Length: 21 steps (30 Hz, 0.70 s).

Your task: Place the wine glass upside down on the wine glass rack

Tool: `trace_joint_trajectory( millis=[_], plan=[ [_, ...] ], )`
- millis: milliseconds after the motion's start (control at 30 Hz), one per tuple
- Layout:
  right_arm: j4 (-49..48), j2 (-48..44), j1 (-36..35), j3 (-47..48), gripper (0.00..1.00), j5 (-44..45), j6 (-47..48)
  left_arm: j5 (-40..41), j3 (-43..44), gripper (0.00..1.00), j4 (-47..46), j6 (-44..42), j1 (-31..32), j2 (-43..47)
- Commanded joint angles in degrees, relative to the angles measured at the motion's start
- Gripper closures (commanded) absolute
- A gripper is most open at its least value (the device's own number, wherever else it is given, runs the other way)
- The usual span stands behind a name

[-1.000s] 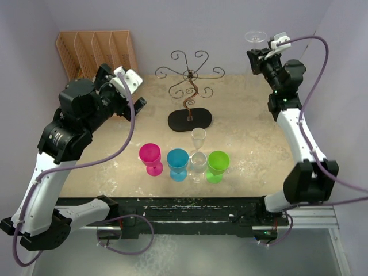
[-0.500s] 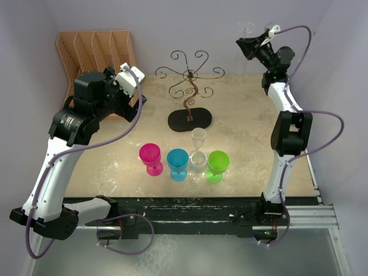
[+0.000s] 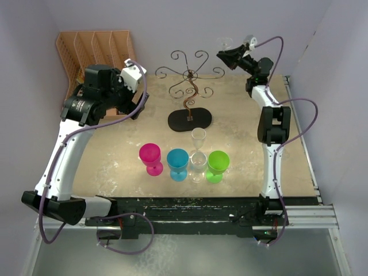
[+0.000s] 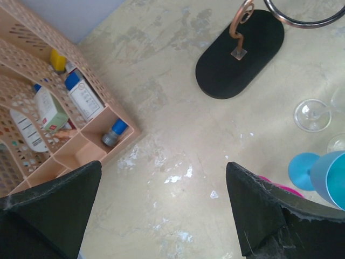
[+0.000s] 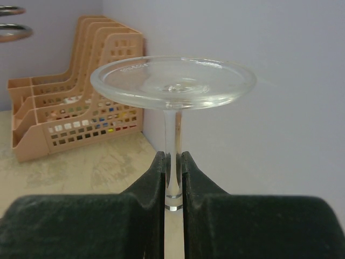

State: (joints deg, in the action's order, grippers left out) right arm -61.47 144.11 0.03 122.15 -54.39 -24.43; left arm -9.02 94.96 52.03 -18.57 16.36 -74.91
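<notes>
- The right claw (image 5: 172, 186) is clamped on the stem of the wine glass (image 5: 172, 83), with the foot up and the bowl hidden below.
- Seen from above, the glass hangs in the air at about 1 o'clock from the wire rack (image 3: 190, 80).
- The left claw (image 4: 161, 199) gapes wide and holds nothing, above the desk (image 3: 247, 132) at 9 o'clock from the rack.

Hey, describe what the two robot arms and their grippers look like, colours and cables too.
The left arm and right arm each have white link shells joined by chunky black joint housings. A lilac cable loops along each arm to a white wrist block. The left gripper and right gripper carry two matte black, wedge-shaped fingers, the left pair slightly frayed.
</notes>
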Motion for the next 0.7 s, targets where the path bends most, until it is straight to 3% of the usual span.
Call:
trace_joint_trajectory(
  millis=[0, 667],
  plan=[
    [-8.46, -0.92, -3.69, 5.76, 1.0, -4.57, -1.36, -6.54, 0.48, 0.0, -0.62, 0.36, -0.56, -0.96],
    [-12.27, 1.12, -9.46, 8.05, 1.0, -11.84, -3.22, -12.51, 2.64, 0.0, -3.98, -0.25, -0.56, -9.31]
  ],
)
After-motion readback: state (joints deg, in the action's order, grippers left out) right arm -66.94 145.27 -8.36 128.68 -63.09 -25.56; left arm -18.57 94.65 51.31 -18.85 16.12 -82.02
